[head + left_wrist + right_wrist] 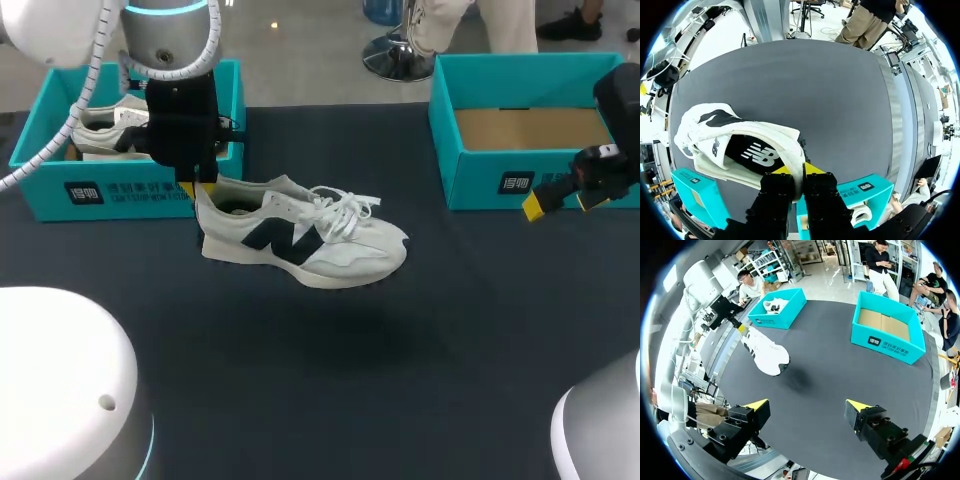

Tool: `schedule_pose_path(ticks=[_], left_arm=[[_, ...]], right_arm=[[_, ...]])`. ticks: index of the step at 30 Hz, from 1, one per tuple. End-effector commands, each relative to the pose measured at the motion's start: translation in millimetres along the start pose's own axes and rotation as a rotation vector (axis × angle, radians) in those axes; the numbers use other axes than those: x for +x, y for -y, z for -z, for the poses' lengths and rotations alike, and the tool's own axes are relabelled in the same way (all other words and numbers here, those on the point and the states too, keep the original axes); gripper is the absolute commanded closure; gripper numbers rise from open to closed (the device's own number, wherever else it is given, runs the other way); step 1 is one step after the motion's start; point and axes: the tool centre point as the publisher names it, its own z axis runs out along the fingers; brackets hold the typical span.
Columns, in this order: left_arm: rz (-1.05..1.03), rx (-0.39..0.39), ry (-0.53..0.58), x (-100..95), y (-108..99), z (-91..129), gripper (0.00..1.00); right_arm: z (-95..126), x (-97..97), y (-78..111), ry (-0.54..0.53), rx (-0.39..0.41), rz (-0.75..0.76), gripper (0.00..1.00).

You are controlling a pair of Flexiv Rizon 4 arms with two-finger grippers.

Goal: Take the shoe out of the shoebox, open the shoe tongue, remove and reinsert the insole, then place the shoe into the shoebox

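A white sneaker [300, 240] with a dark side logo hangs above the dark table, toe pointing right. My left gripper [200, 188] is shut on its heel collar. In the left wrist view the fingers [799, 170] pinch the heel rim, and the dark insole [752, 155] shows inside the shoe [715, 130]. Just behind the left gripper is the teal left shoebox [50, 185], with a second white shoe [105, 125] in it. My right gripper [562, 203] stands open at the right, in front of the empty teal shoebox [480, 185]. From the right wrist view [807, 405], the held sneaker [767, 352] is far ahead.
The right shoebox [887, 342] shows a bare cardboard floor. The shoe's shadow falls on the dark table surface [350, 340] in the middle. Both boxes stand along the table's far side.
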Motion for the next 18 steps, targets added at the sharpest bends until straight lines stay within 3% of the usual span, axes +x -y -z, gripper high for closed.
schedule_pose_path(ticks=[1,18], left_arm=[[-0.001,-0.017,0.006,2.8,2.8,0.4,1.00],[0.012,-0.016,0.004,2.0,3.6,-1.4,1.00]], right_arm=[[-1.1,-0.3,-4.5,0.000,0.009,-0.001,0.00],[-1.1,-0.3,-4.5,0.000,0.009,-0.001,0.00]])
